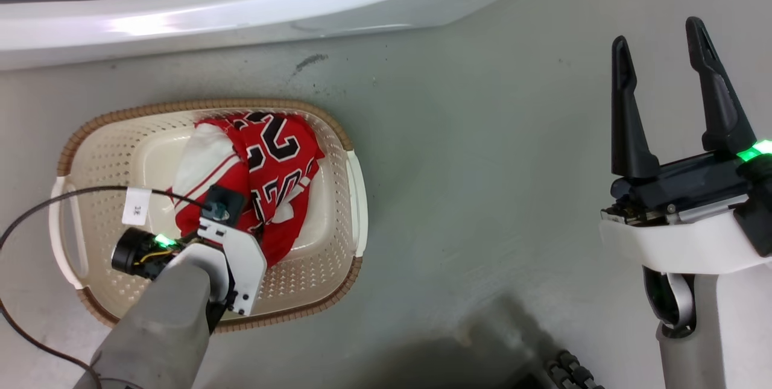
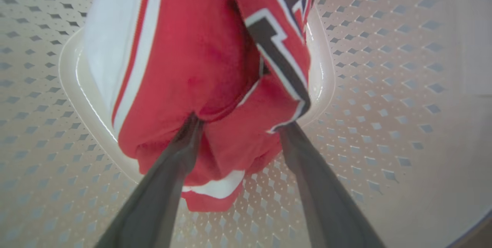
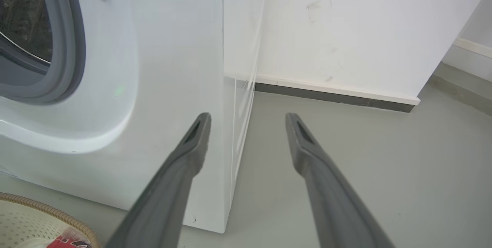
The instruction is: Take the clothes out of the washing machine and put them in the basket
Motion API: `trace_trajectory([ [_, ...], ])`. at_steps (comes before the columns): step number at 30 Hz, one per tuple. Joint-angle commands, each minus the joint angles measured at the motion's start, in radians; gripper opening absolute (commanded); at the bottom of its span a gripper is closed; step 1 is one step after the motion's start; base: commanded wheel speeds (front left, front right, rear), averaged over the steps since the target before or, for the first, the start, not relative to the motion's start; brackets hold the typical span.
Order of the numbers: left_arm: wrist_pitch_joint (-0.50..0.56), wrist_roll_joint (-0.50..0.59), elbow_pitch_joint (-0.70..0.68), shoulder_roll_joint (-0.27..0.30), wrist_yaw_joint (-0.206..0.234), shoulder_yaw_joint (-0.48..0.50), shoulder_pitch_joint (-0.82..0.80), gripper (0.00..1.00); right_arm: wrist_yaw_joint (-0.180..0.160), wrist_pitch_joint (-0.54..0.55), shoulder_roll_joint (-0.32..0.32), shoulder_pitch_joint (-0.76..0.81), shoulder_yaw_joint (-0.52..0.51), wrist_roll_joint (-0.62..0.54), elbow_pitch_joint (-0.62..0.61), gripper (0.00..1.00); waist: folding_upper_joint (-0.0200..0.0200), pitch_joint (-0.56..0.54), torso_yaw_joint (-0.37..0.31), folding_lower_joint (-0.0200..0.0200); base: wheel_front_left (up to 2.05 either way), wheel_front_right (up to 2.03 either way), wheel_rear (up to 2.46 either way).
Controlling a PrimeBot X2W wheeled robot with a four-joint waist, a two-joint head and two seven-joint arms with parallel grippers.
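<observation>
The cream basket (image 1: pixel 338 129) stands on the floor in front of the white washing machine (image 1: pixel 241 9). Red clothes (image 1: pixel 277 166) with white trim and black numerals lie heaped inside it. My left arm reaches down into the basket, its wrist (image 1: pixel 232 244) covering the fingers in the head view. In the left wrist view my left gripper (image 2: pixel 240 123) is open, its tips tucked under the red clothes (image 2: pixel 184 67), with the basket's perforated wall (image 2: pixel 384 86) all around. My right gripper (image 1: pixel 657 33) hangs open and empty over bare floor to the right, beside the machine's front corner (image 3: pixel 226 125).
A black cable with a white tag (image 1: pixel 136 206) loops over the basket's left side. The machine's grey door ring (image 3: pixel 73 48) is at the upper left of the right wrist view. A white wall with dark baseboard (image 3: pixel 330 94) stands behind. Grey floor (image 1: pixel 482 196) spreads right of the basket.
</observation>
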Motion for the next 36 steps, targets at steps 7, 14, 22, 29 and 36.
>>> trace_trajectory([
  [7,-0.127,-0.051,-0.006,-0.028,0.004,0.048,0.053,1.0,-0.001,-0.002,0.001,0.051,0.006,-0.015,0.021,1.0,0.0,-0.138,0.04,-0.0001,0.0,0.0,0.0],
  [14,-0.147,-0.047,-0.168,-0.008,0.05,0.125,0.133,1.0,-0.001,-0.002,0.001,0.108,0.012,-0.027,0.044,1.0,0.0,-0.268,0.083,-0.0001,0.0,0.0,0.0],
  [22,-0.146,0.032,-0.479,0.018,0.121,0.317,0.306,1.0,-0.001,-0.002,0.001,0.167,0.02,-0.034,0.064,1.0,0.0,-0.4,0.121,-0.0001,0.0,0.0,0.0],
  [29,-0.146,0.129,-0.721,-0.013,0.166,0.518,0.452,1.0,-0.001,-0.002,0.001,0.206,0.019,-0.03,0.075,1.0,0.0,-0.478,0.143,-0.0001,0.0,0.0,0.0],
  [36,-0.146,0.268,-0.954,-0.096,0.163,0.695,0.591,1.0,-0.001,-0.002,0.001,0.246,0.011,-0.027,0.088,1.0,0.0,-0.551,0.163,-0.0001,0.0,0.0,0.0],
])
